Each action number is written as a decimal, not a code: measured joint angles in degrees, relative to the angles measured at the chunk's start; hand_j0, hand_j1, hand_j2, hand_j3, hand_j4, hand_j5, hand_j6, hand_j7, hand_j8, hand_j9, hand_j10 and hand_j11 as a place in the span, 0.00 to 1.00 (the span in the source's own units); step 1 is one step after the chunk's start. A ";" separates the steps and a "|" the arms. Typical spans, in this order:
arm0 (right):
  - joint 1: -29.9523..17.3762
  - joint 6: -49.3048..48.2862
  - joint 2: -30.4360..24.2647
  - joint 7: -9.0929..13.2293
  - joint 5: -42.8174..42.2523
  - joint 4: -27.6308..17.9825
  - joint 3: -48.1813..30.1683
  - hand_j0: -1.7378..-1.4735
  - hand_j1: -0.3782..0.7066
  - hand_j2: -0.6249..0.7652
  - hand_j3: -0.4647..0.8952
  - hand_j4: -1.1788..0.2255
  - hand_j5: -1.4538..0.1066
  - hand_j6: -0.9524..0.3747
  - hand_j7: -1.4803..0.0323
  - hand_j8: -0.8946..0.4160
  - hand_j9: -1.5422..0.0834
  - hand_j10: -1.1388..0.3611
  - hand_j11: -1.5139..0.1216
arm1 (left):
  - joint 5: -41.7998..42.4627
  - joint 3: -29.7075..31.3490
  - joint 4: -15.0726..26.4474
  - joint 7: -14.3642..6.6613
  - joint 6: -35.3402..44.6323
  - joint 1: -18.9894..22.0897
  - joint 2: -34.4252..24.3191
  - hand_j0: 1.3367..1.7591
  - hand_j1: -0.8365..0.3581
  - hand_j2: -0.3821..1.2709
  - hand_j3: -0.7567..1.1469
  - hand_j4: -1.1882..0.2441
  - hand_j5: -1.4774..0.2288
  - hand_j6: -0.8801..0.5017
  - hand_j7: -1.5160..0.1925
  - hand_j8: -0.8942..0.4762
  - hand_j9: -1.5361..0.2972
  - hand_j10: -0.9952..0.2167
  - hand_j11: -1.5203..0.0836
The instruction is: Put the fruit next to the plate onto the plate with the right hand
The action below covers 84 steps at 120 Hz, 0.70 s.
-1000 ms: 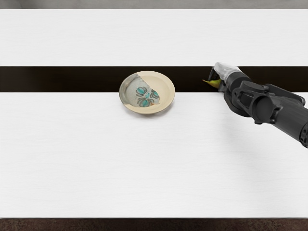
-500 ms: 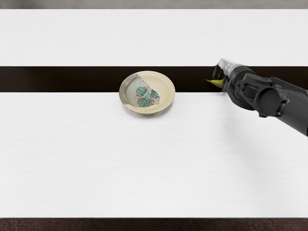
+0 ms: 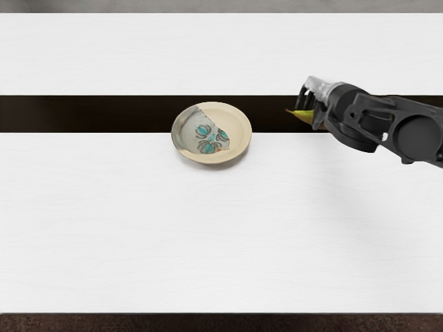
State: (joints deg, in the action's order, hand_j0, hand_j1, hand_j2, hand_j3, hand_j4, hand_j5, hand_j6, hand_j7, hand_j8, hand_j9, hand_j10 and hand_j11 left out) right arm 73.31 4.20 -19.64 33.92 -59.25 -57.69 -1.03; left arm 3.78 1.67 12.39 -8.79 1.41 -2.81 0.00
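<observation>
The white surface (image 3: 138, 221) fills the head view, and a dark band (image 3: 104, 114) crosses it. No left arm shows. Left of centre sits the plate (image 3: 241, 128), cream with teal motifs. It straddles the near edge of the band and holds nothing yet, so it is ready to receive the load.

To its right, well apart from it, is the fruit (image 3: 297, 114). Only a yellow-green tip shows against the band, and the rest is buried in the right hand (image 3: 317, 101). The fingers appear curled around the fruit, gripping it from above and behind with the tip pointing toward the plate. Whether the fruit is clear of the surface I cannot tell.

The dark right arm (image 3: 387, 124) enters from the right edge, roughly level with the plate. That line suits a straight carry leftward. As I judge it, the grasp is made and the transfer remains.
</observation>
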 joint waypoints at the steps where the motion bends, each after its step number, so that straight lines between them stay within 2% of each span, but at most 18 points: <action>1: 0.04 0.01 -0.02 0.09 0.00 -0.22 -0.04 0.31 0.61 0.62 0.34 0.38 0.39 0.27 0.42 0.27 0.43 0.42 0.42 | 0.00 0.00 0.00 0.00 0.00 0.00 0.00 0.76 0.99 0.23 0.40 0.83 0.87 0.64 0.89 0.65 0.84 0.82 0.95; 43: 1.19 0.14 0.61 1.07 0.02 -7.35 -1.80 0.30 0.62 0.67 0.34 0.38 0.38 0.27 0.41 0.26 0.42 0.42 0.41 | 0.00 0.00 0.00 0.00 0.00 0.00 0.00 0.76 0.99 0.23 0.40 0.83 0.87 0.64 0.89 0.65 0.84 0.82 0.95; 84: 1.61 0.20 4.26 1.08 0.03 -8.48 -3.44 0.30 0.62 0.70 0.34 0.36 0.37 0.25 0.41 0.25 0.41 0.41 0.40 | 0.00 0.00 0.00 0.00 0.00 0.00 0.00 0.76 0.99 0.23 0.40 0.83 0.87 0.64 0.89 0.65 0.84 0.82 0.95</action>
State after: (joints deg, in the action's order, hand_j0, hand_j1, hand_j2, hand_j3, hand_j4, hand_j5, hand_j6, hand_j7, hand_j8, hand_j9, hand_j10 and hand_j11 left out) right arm 74.93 4.40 -15.38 35.00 -59.22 -66.17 -4.47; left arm 3.78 1.67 12.39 -8.79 1.41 -2.81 0.00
